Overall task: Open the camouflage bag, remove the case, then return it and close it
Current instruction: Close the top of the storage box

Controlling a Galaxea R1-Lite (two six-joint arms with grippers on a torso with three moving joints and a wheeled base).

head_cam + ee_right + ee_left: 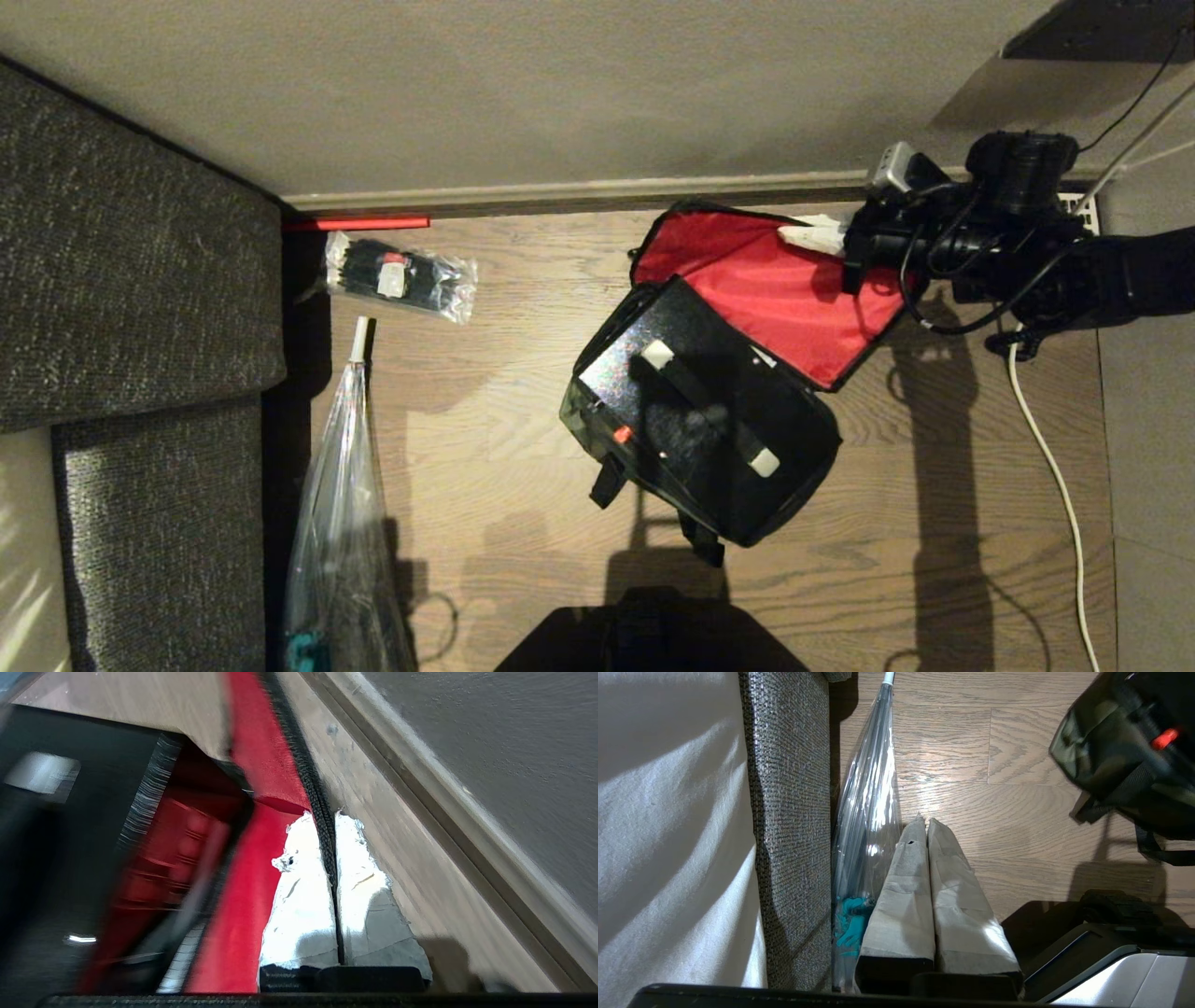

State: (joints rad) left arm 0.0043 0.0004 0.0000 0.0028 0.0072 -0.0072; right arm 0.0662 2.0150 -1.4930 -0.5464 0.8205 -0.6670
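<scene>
Red lining faces up where the camouflage bag (794, 439) lies open on the wood floor (523, 420), its lid (766, 289) folded back toward the baseboard (560, 194). The right gripper (822, 235) is clamped on the lid's far rim; in the right wrist view its 2 taped fingers (303, 896) are pressed together with the black zipper edge (322, 826) pinched between them. The case (695, 392) sits inside the bag's open mouth, sparkly black top up, handle (709, 406) running across it on pale mounts, small red latch (621, 435) toward the near side. The left gripper (927, 826) hangs shut and empty beside the sofa (794, 812) and a clear plastic-sleeved bundle (868, 812). With the case in and the lid gripped, this looks like either the end of opening or the start of closing; the frames cannot settle which. Closing would call for swinging the lid over the case while holding the rim; removal would call for releasing the rim and reaching for the handle.
</scene>
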